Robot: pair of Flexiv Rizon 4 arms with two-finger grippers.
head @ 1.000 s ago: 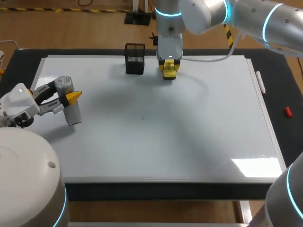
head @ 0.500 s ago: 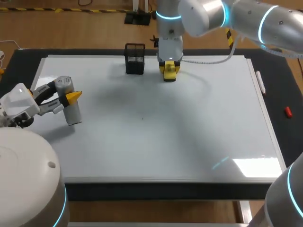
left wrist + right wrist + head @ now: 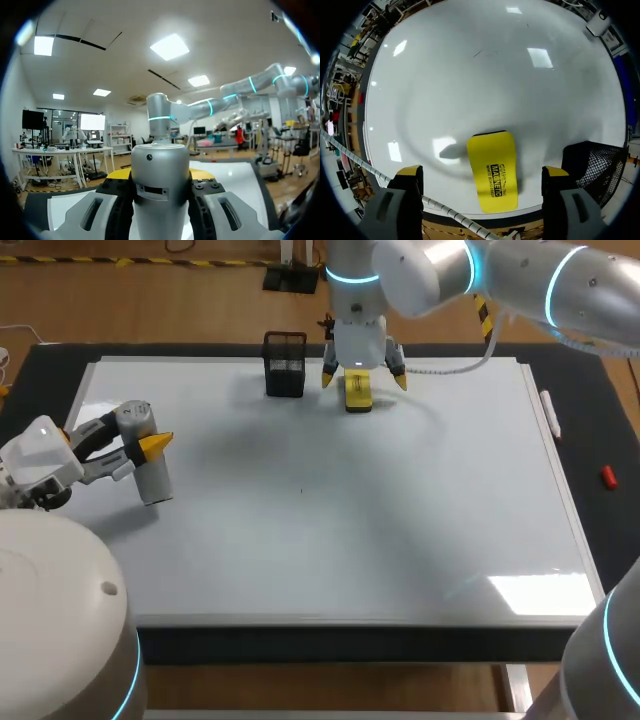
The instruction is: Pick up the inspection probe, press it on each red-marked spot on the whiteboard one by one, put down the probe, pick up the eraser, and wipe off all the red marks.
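Right hand, fingers spread wide and empty, straddles the eraser, having just released it; left hand grips the probe.

Your left arm comes in low at left side. Your left gripper points right, fingers closed from two sides on inspection probe. Your right arm enters from far right and reaches past middle to far edge, wrist pointing straight down. Your right gripper has fingers spread wide, yellow tips well apart, gripping nothing.
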